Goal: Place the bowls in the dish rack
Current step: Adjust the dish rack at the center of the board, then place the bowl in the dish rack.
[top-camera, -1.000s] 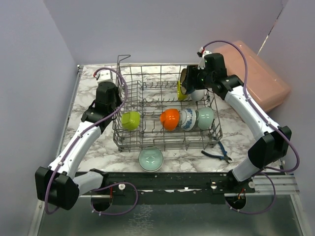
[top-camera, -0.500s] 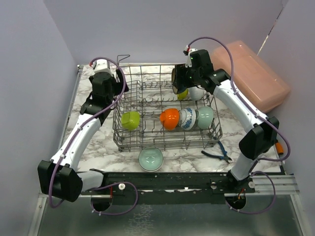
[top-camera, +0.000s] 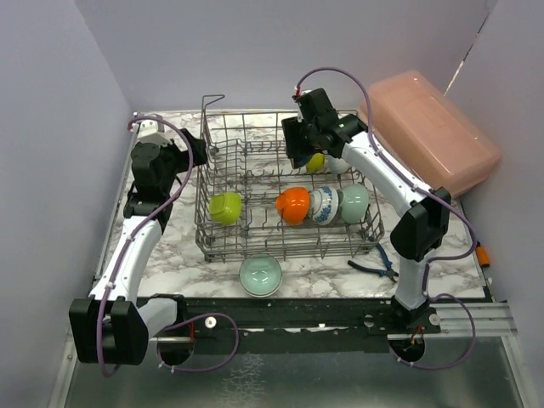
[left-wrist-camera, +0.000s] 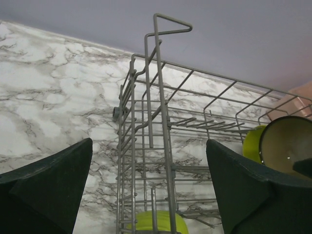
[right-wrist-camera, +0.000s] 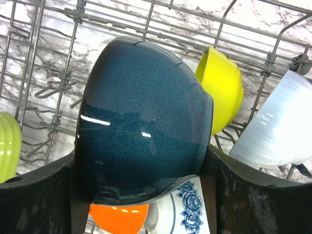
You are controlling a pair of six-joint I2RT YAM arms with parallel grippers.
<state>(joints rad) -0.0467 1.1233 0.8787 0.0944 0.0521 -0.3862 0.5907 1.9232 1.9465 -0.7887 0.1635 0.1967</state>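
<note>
The right gripper clasps the teal bowl on its side above the rack's back row, just beside the yellow bowl. The left gripper hangs spread and empty by the rack's far left corner. Lower the teal bowl between tines, clear of the yellow one, and release only once the wires carry it.

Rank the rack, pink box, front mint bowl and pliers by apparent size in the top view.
1. rack
2. pink box
3. front mint bowl
4. pliers: about as long as that bowl but far thinner, so a close call.
</note>
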